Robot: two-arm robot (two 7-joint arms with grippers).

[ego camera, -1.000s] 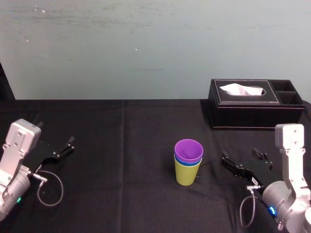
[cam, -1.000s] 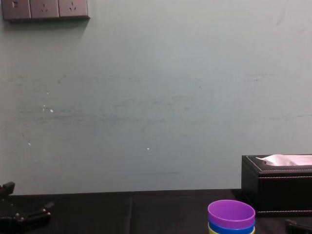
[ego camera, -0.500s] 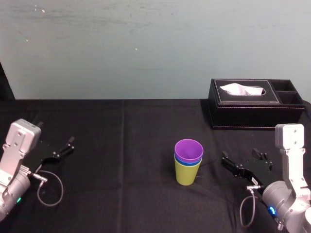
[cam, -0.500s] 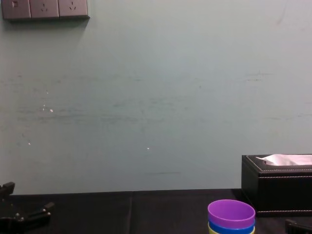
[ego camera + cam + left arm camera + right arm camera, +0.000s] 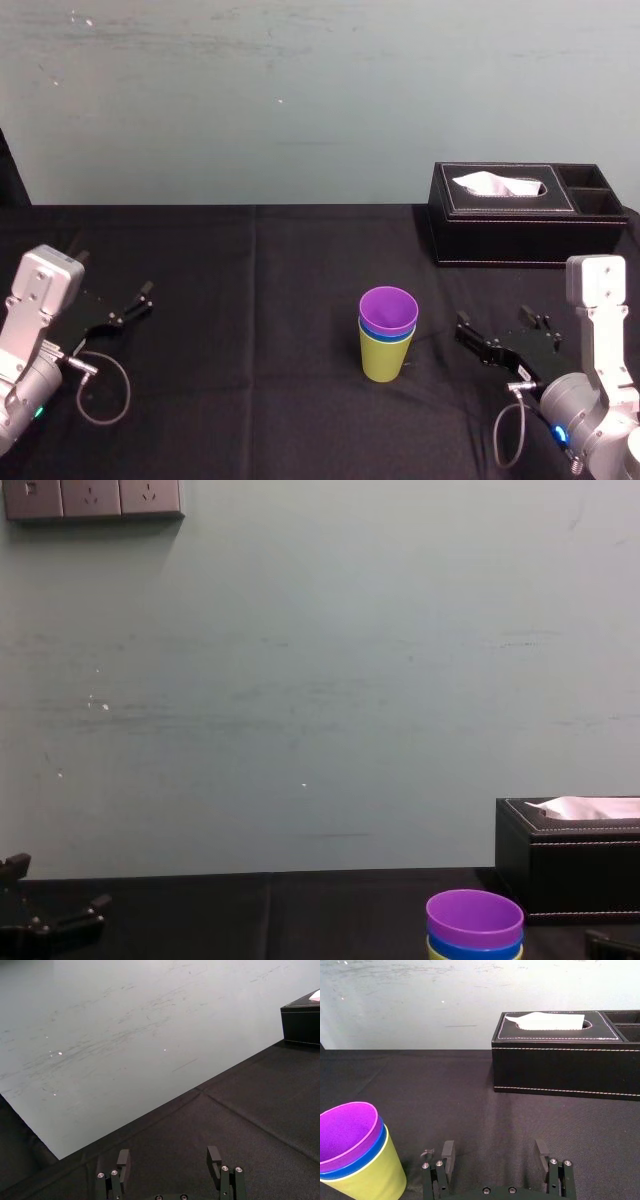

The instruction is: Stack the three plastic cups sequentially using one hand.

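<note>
Out in front of the black tissue box [image 5: 527,215] and off toward its left, the yellow-green cup [image 5: 385,360] is standing upright on the black table [image 5: 250,300], with the blue cup [image 5: 381,333] nesting inside it and the purple cup [image 5: 388,308] nesting on top. The right gripper [image 5: 497,335] is hovering low in front of the box, just beside the cups, jaws spread wide, gripping nothing. The left gripper [image 5: 115,285] is sitting far to the box's left, jaws likewise wide and empty.

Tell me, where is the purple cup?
The purple cup is on top of the stack, nested in the blue cup and yellow-green cup. In the head view the stack stands mid-table, just left of the right gripper.
</note>
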